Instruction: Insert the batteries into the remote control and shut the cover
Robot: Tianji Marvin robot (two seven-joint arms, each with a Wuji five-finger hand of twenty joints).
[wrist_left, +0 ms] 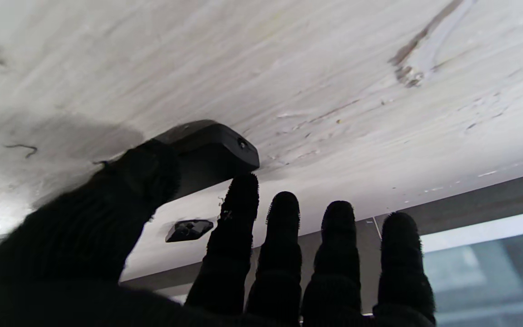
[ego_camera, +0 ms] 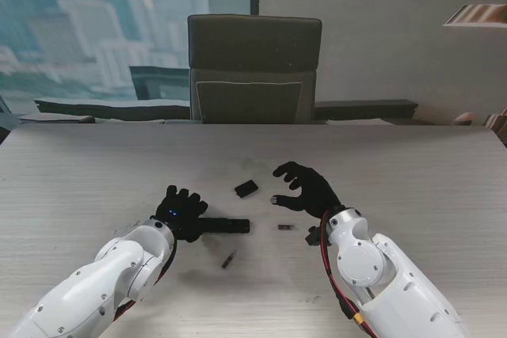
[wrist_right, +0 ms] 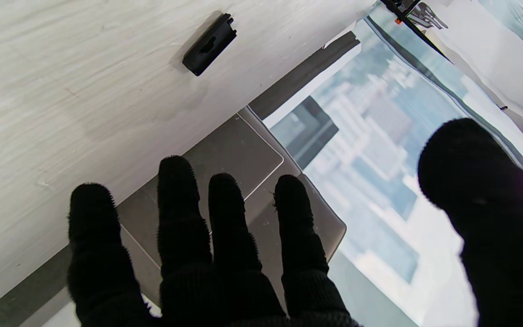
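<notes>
My left hand (ego_camera: 184,213) pins the black, slim remote (ego_camera: 226,225) flat on the table (ego_camera: 95,172). My right hand (ego_camera: 307,187) hovers spread, empty. The black cover (ego_camera: 246,188) lies between them, farther from me.

Both arms are glossy white, rounded shells with small dark screws. Each hand, left hand (ego_camera: 181,211) and right hand (ego_camera: 307,187), wears a fuzzy black knit glove. Red and black cables, possibly with a yellow connector, trail along the right forearm.
</notes>
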